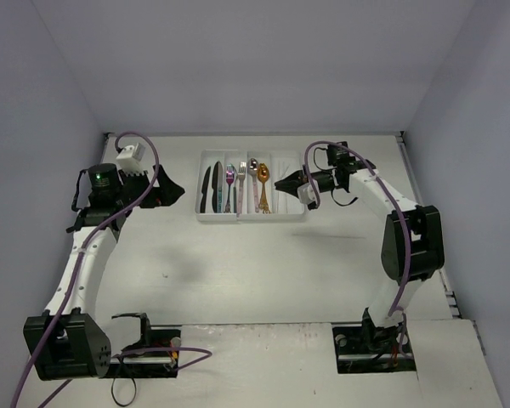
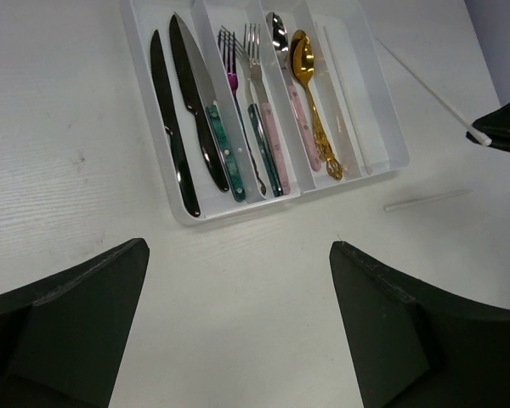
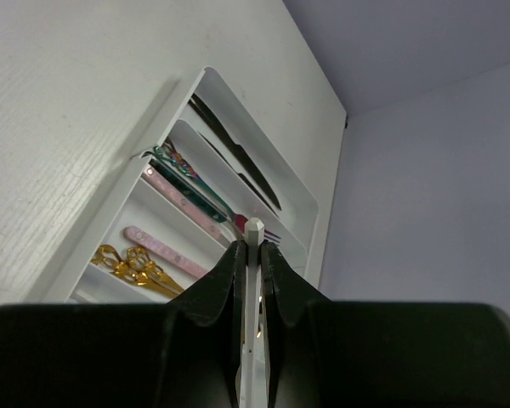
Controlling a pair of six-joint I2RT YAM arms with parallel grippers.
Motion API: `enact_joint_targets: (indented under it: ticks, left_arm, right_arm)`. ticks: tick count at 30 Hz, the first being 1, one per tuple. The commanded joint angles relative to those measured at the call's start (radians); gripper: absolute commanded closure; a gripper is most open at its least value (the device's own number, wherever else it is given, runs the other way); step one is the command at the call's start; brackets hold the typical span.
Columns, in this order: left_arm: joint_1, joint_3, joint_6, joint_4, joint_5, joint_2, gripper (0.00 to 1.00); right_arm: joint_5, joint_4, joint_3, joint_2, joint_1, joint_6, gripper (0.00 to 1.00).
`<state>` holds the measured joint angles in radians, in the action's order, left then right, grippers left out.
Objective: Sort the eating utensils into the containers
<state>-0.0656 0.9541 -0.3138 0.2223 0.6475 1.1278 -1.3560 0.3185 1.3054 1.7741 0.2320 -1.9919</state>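
While right gripper [image 3: 253, 251] is clamped tight on a white chopstick [image 3: 253, 231], tip poking just past the fingertips, left gripper [image 2: 238, 323] is wide apart with nothing between its fingers [image 2: 76, 314].

Ahead of the left fingers: a strip of bare table [image 2: 59, 170], then the white cutlery tray [image 2: 238, 211]. A second chopstick [image 2: 427, 201] lies loose on the table ahead-right of the left fingers, just outside the tray's near right corner.

On the left wrist cam the held chopstick runs from the right fingers to a far tip close to the tray's right wall.

Tray compartments, left to right from the left fingers:
- black knife [image 2: 172, 127] and teal-handled knife [image 2: 227, 153]
- forks, including a purple-tinted fork [image 2: 232, 72]
- pink-handled spoon [image 2: 302, 127] beside gold spoon [image 2: 310, 93]
- pale stick [image 2: 347, 102], probably a chopstick, can't confirm

From the right fingers the tray lies beyond the tips, off to the left.

Top cam: the grippers flank the tray, neither touching it.
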Motion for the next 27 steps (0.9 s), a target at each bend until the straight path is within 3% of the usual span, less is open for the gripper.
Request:
enact_joint_targets:
  ticks: [1, 27]
  left_arm:
    - [-0.006, 0.078, 0.051, -0.008, -0.009, 0.023, 0.13]
    - [-0.093, 0.123, 0.111, 0.090, -0.035, 0.055, 0.13]
  right_arm:
    - [-0.133, -0.105, 0.000, -0.022, -0.002, -0.709, 0.99]
    - [-0.186, -0.240, 0.066, 0.222, -0.086, -0.709, 1.00]
